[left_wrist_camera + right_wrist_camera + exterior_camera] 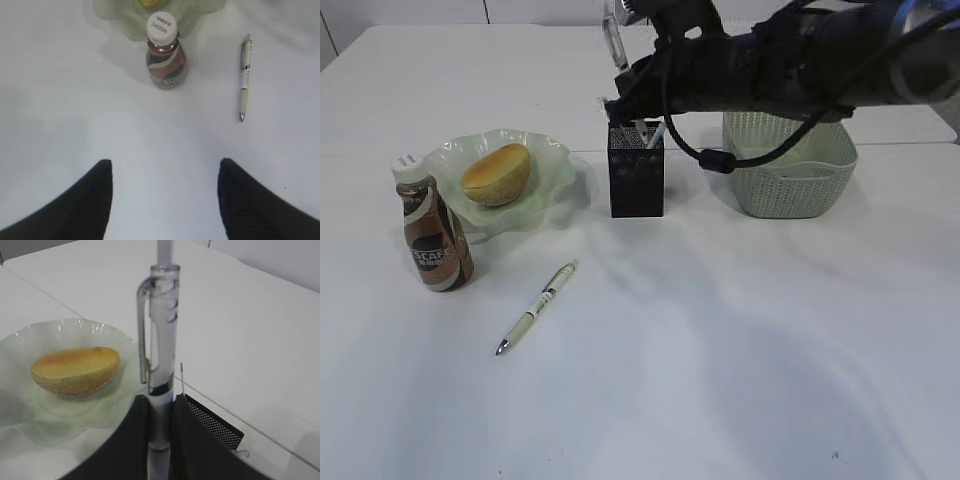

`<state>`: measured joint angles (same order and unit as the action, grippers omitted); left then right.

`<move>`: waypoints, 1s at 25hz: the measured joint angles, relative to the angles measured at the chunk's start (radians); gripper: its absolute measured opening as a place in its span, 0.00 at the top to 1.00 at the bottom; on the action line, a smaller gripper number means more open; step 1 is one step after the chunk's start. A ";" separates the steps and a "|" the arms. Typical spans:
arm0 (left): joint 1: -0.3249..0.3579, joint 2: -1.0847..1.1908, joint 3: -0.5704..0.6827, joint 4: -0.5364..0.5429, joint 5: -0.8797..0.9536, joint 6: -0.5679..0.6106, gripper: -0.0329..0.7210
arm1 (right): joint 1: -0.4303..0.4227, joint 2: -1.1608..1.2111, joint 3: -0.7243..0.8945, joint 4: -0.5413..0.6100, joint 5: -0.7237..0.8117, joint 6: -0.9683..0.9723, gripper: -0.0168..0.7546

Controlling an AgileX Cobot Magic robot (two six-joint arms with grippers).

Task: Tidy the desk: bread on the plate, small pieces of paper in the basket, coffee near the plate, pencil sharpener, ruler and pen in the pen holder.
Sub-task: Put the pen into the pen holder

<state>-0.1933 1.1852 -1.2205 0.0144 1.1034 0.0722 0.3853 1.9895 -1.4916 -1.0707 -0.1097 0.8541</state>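
Note:
My right gripper [161, 398] is shut on a clear pen [160, 340] that it holds upright just above the black mesh pen holder [636, 180]; the same pen [616, 42] shows in the exterior view. The bread [497, 173] lies on the green plate [552, 160]. The coffee [435, 235] stands right in front of the plate. A white pen [537, 306] lies on the desk [740, 340]. My left gripper [165, 162] hangs open over bare desk, with the coffee [165, 62] and white pen [244, 80] ahead. Ruler, pencil sharpener and paper pieces are hidden.
The sage-green basket [790, 175] stands to the right of the pen holder, partly behind my right arm [790, 60], which reaches across from the right. A pale stick-like tip [655, 135] pokes out of the holder. A table seam [900, 145] runs behind the objects.

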 joint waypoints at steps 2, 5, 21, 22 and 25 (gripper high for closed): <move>0.000 0.000 0.000 -0.002 0.000 0.000 0.34 | 0.000 0.008 0.000 -0.001 -0.007 -0.003 0.87; 0.000 0.000 0.000 -0.014 0.000 0.000 0.34 | -0.006 0.034 -0.017 -0.004 -0.022 -0.014 0.87; 0.000 0.000 0.000 -0.014 -0.008 0.000 0.34 | -0.050 0.155 -0.196 -0.011 -0.105 -0.055 0.87; 0.000 0.000 0.000 -0.014 -0.014 0.000 0.34 | -0.053 0.159 -0.204 -0.011 -0.105 -0.055 0.87; 0.000 0.000 0.000 -0.014 -0.024 0.000 0.34 | -0.055 0.179 -0.223 -0.011 -0.109 -0.055 0.87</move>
<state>-0.1933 1.1852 -1.2205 0.0000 1.0793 0.0722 0.3300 2.1683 -1.7145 -1.0812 -0.2190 0.7988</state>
